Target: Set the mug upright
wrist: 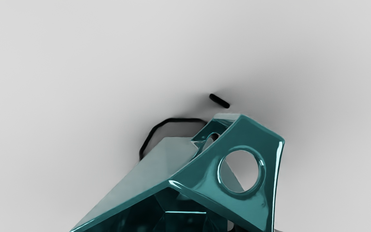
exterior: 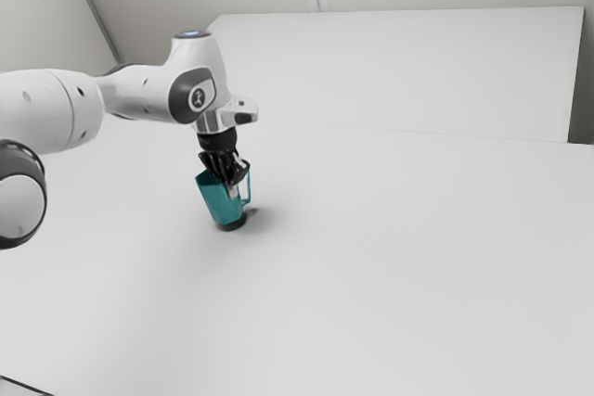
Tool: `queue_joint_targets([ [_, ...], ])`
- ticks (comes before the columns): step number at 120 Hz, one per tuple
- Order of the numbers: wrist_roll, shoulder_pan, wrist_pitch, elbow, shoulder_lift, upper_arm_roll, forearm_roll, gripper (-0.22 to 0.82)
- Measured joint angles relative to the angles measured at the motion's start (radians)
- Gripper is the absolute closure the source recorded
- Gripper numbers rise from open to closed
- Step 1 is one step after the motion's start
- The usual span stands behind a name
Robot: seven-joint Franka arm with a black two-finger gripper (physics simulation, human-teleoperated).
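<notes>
My gripper (exterior: 225, 170) is at the top of the teal mug (exterior: 217, 199), overlapping its rim in the exterior view; whether it holds the mug cannot be told. The mug's opening faces up, its body leans somewhat toward the exterior view's left, and its handle (exterior: 247, 188) is on the exterior view's right side. In the wrist view the faceted mug (wrist: 159, 161) shows its dark inside, and its handle (wrist: 201, 190) has a round hole. Part of the mug is hidden behind the gripper.
The mug's low end is at the white table (exterior: 371, 275), with a dark patch (exterior: 232, 224) beneath it. A short black mark (wrist: 219, 101) lies on the table beside the handle. A pale upright panel (exterior: 399, 71) stands behind the table.
</notes>
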Motion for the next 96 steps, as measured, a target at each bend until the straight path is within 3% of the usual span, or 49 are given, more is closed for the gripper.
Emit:
queue_joint_targets([
  [44, -0.008, 0.001, 0.002, 0.003, 0.023, 0.001, 0.004, 0.78],
  [71, -0.007, 0.001, -0.001, 0.005, 0.02, 0.005, 0.002, 0.32],
  [96, -0.005, -0.014, -0.034, 0.03, -0.08, -0.001, 0.002, 0.12],
])
